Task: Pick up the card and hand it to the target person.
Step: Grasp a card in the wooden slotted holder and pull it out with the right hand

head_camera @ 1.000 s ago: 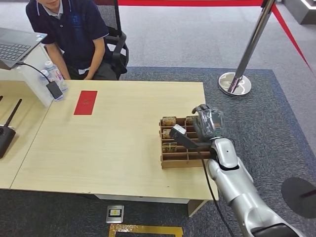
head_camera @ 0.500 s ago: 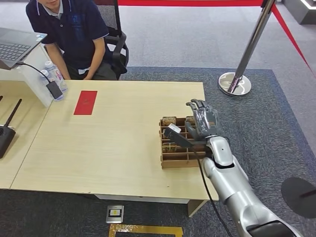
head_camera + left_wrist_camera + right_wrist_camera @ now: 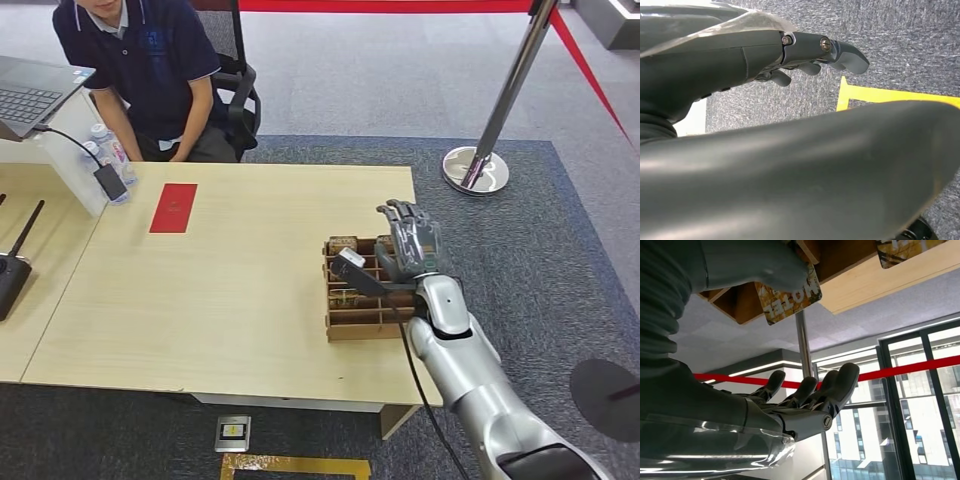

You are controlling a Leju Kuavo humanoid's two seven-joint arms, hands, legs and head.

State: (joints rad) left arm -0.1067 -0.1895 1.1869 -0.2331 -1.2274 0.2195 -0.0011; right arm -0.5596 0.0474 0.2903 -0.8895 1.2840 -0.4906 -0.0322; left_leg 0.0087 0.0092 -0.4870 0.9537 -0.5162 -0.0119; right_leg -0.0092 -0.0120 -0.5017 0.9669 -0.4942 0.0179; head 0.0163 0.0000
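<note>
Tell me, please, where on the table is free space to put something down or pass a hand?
The wide bare stretch between the red envelope and the wooden card rack is free. It is crowded at the rack, where the right hand hovers, and at the far-left corner with bottles.

Card (image 3: 788, 301) in the wooden rack (image 3: 742, 307), printed "HOTEL", seen upside down
</note>
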